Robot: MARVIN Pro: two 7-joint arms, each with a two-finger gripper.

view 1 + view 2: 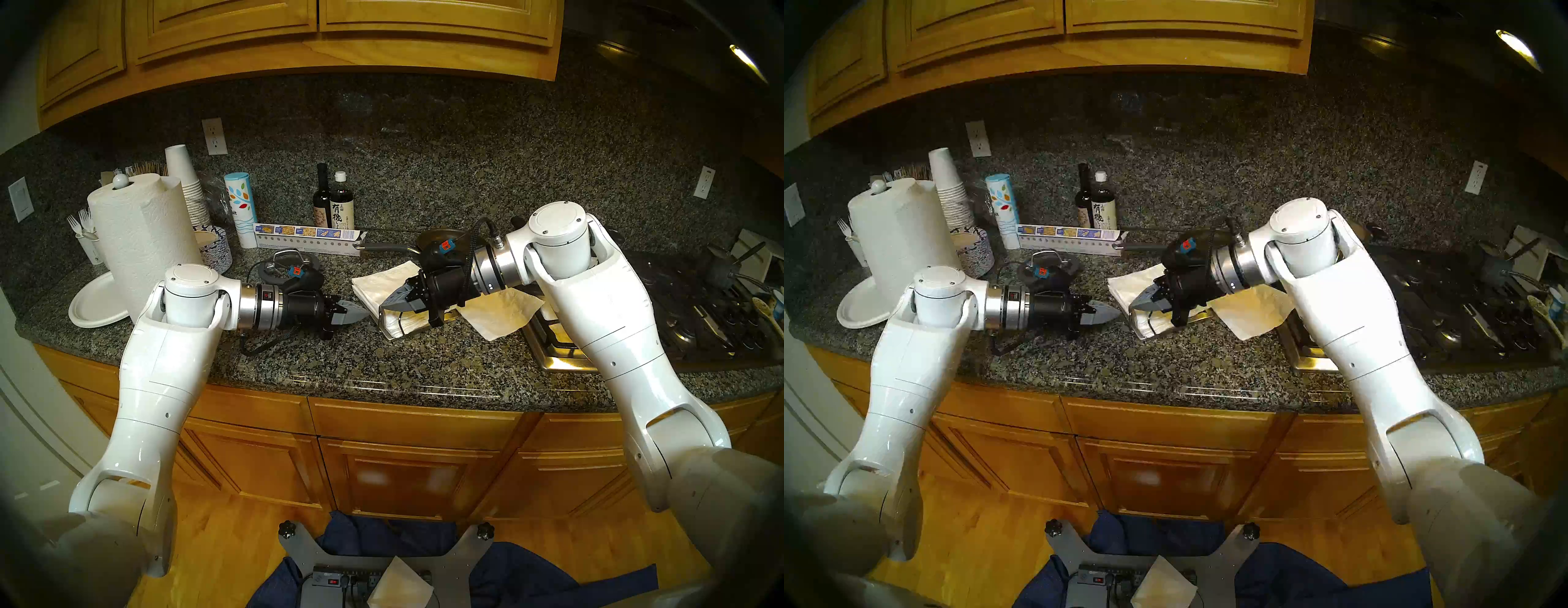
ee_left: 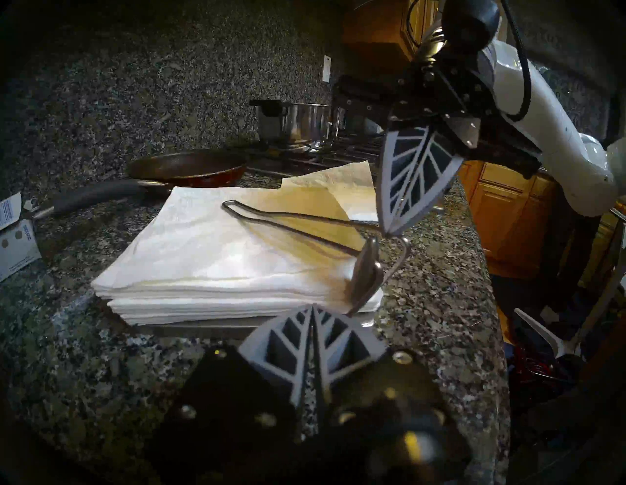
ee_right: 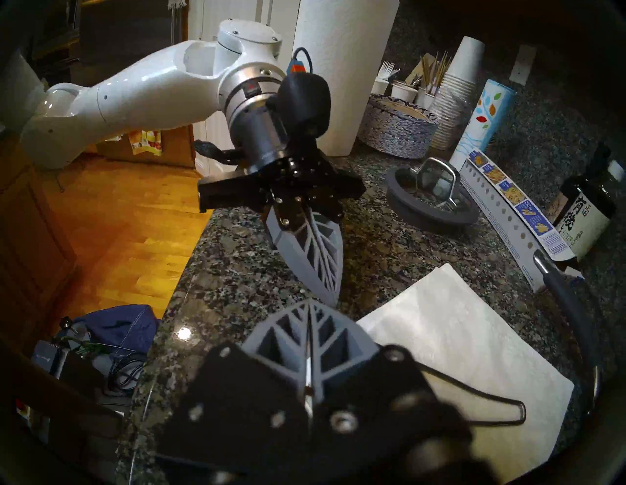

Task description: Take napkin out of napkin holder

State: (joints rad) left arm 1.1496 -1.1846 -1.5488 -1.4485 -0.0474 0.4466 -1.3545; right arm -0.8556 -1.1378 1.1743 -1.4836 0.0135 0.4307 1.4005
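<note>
1. A dark speckled granite countertop runs the width of the scene, with a gas stove at its right end and a tall paper towel roll at the left.
2. A frying pan sits just behind the centre, its handle pointing left; it is clear of the work.
3. The napkin holder, a flat grey tray, lies mid-counter under a thick stack of napkins.
4. The napkin, a single crinkled sheet, lies corner-on just right of the holder, reaching the stove's edge. Whether a corner is still caught under the stack cannot be told.
5. The sheet lies beneath the right wrist and on the holder's far side from the left arm, so the right arm is nearer.
6. The right gripper points down-left over the holder's front corner, fingers pressed together, apparently pinching the wire arm.
7. The left gripper hovers just left of the stack, fingers together, holding nothing.
8. The wire arm runs lengthwise across the stack, raised off it and casting a shadow.
9. Its small oval pad hangs by the stack's near corner, just under the right fingertips.
</note>
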